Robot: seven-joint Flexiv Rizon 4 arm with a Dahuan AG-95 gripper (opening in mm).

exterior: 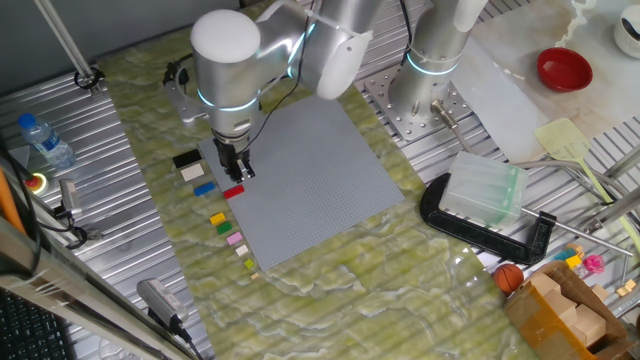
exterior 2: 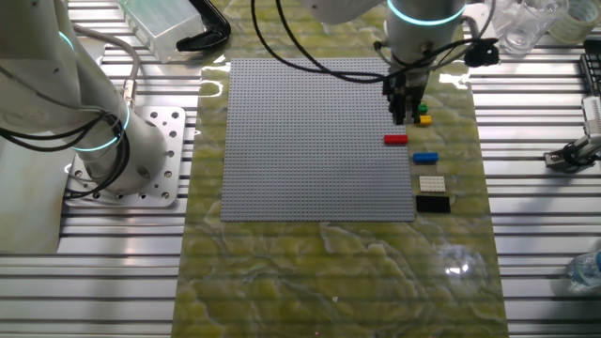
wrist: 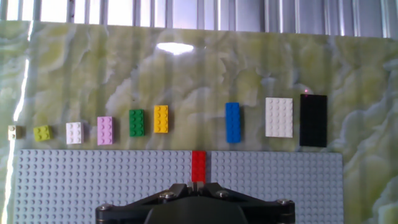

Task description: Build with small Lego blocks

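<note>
The gripper [exterior: 238, 166] is hanging low over the edge of the grey studded baseplate [exterior: 310, 180], fingers pointing down; in the hand view the fingertips are appearing pressed together with nothing pinched between them. The red brick [wrist: 198, 166] is sitting on the baseplate's edge row, directly ahead of the fingertips and just clear of them; the two fixed views are showing it on the plate margin just beside the gripper [exterior 2: 404, 113]. The remaining bricks are lying in a row on the green marbled mat [wrist: 186, 74], parallel to the plate edge and off it. Reading the hand view right to left: black brick [wrist: 313, 120], cream brick [wrist: 279, 117] close beside it, blue brick [wrist: 232, 122], then a gap in line with the red one, then yellow brick [wrist: 161, 119], green brick [wrist: 136, 122], pink brick [wrist: 105, 130], a white brick [wrist: 74, 132], a lime brick [wrist: 42, 132] and a tan brick [wrist: 15, 131] at the far end. None of these are touching each other. A clear plastic box [exterior: 484, 189] held in a black clamp [exterior: 480, 232] is sitting well apart from the baseplate.
</note>
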